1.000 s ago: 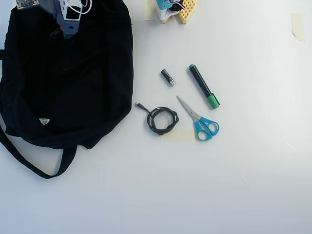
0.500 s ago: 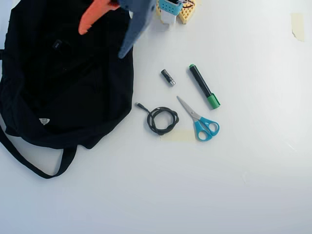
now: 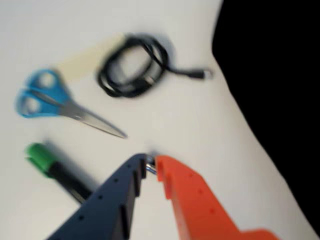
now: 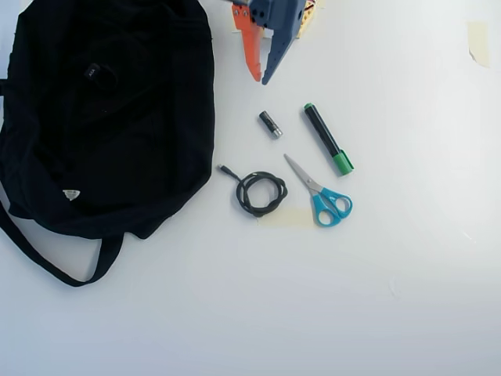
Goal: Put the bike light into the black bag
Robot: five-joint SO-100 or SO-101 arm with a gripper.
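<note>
The wrist view is blurred. There the bag is cut by the right edge, and the marker is partly hidden behind the gripper. In the overhead view the arm is cut by the top edge.

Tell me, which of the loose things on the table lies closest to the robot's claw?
The small black-and-silver cylinder, just below the gripper in the overhead view; the marker, scissors and coiled cable lie farther.

The worktop was plain white and evenly lit, with soft shadows. Pale tape scraps were stuck near its top right corner in the overhead view.
</note>
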